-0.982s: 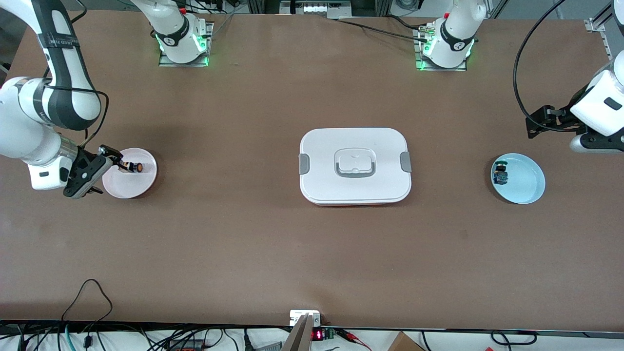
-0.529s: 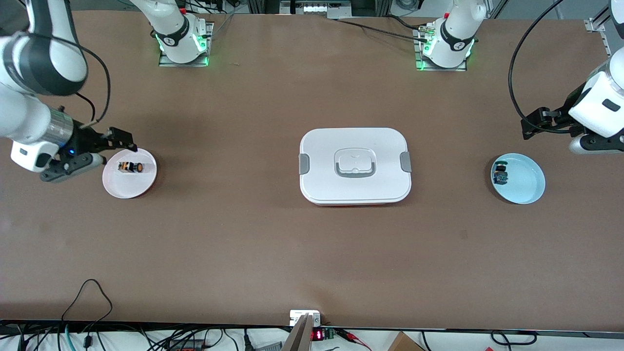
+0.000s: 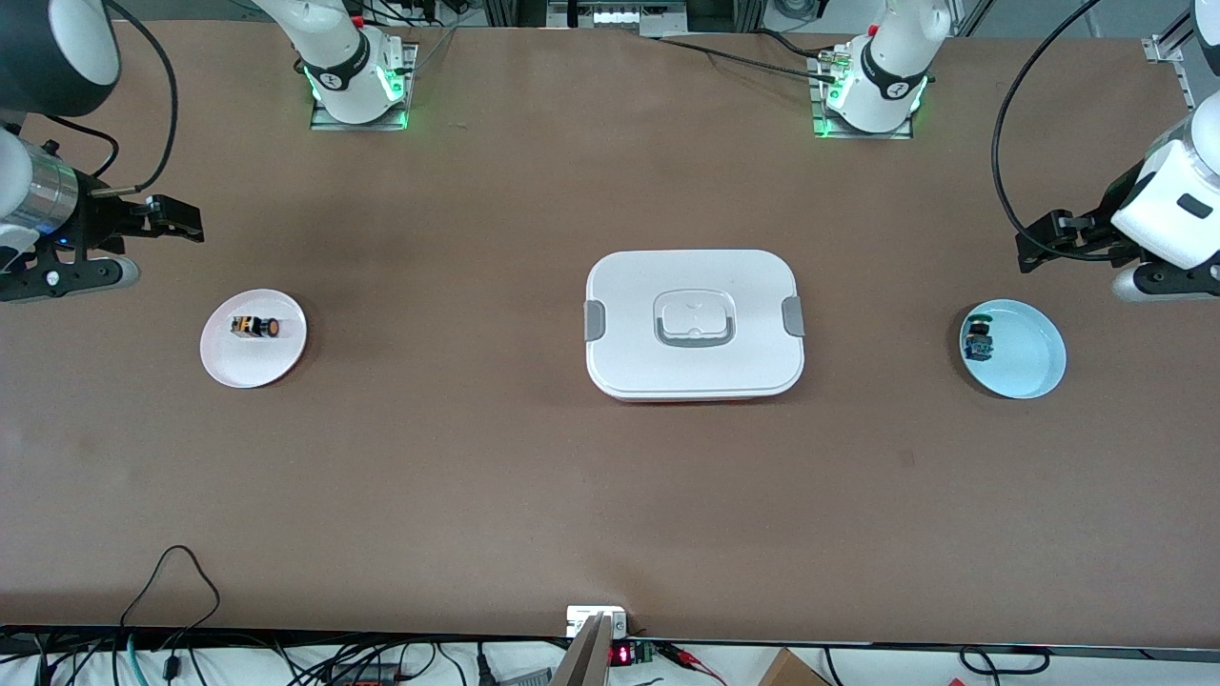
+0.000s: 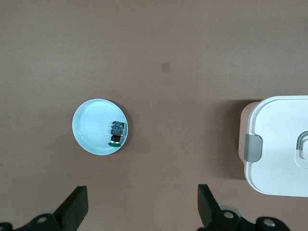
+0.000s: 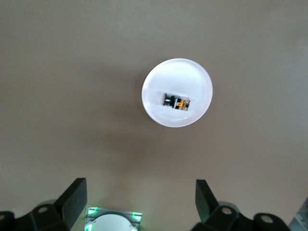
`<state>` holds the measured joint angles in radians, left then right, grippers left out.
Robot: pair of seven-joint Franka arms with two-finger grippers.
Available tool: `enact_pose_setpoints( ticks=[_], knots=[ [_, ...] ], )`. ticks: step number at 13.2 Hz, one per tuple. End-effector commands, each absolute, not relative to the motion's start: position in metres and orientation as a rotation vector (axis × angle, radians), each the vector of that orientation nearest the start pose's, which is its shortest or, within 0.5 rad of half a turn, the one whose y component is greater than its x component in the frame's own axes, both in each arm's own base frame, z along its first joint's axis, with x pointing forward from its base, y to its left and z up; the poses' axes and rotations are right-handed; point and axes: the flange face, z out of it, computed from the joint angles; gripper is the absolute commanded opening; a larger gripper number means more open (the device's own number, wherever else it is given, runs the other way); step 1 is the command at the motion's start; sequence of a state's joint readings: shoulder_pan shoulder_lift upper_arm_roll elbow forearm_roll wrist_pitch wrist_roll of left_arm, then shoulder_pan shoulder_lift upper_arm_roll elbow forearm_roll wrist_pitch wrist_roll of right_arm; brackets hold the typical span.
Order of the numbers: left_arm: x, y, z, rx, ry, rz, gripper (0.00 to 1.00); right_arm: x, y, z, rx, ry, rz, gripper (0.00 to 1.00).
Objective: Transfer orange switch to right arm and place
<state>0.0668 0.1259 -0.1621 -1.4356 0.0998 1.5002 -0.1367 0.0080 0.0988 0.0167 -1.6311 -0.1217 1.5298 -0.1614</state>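
Observation:
The orange switch point(image 3: 255, 327) lies on its side on a white plate point(image 3: 253, 367) toward the right arm's end of the table. It also shows in the right wrist view point(image 5: 176, 102), on the plate point(image 5: 159, 82). My right gripper point(image 3: 176, 221) is up in the air over bare table beside that plate, open and empty point(image 5: 141, 192). My left gripper point(image 3: 1039, 243) hangs over bare table beside a light blue plate point(image 3: 1034, 367), open and empty point(image 4: 143, 197).
A green-capped switch with a blue body point(image 3: 978, 341) lies in the light blue plate; the left wrist view shows it too point(image 4: 116, 134). A white lidded box point(image 3: 694, 324) with grey latches stands mid-table. The arm bases point(image 3: 355, 81) stand at the table's top edge.
My right gripper has drawn back from the white plate and risen away from it. The orange switch stays lying on the plate. The left arm has barely moved.

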Motion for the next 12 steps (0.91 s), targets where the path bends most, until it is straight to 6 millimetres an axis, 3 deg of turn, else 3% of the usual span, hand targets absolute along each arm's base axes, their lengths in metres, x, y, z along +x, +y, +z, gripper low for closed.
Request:
enact_pose_setpoints(
  ticks=[1,3,4,7,9,12],
  knots=[
    [0.587,-0.04,0.617,-3.069,-0.087,0.084,1.0,0.582,-0.002,0.546,-3.259,-0.269,0.237,1.0],
    [0.587,-0.04,0.617,-3.07,-0.085,0.081,1.0,0.577,0.003,0.548,-3.284,0.076,0.245,1.0],
    [0.587,-0.04,0.617,-3.069,-0.085,0.084,1.0,0.571,0.005,0.546,-3.28,0.165,0.301,1.0],
    [0.587,-0.04,0.617,-3.07,-0.085,0.081,1.0,0.564,0.001,0.551,-3.246,-0.007,0.303,1.0],
    [0.587,-0.04,0.617,-3.071,-0.087,0.084,1.0,0.562,-0.011,0.545,-3.211,0.014,0.291,1.0],
    [0.587,-0.04,0.617,-3.07,-0.085,0.081,1.0,0.54,-0.02,0.536,-3.195,0.021,0.144,1.0]
  ],
)
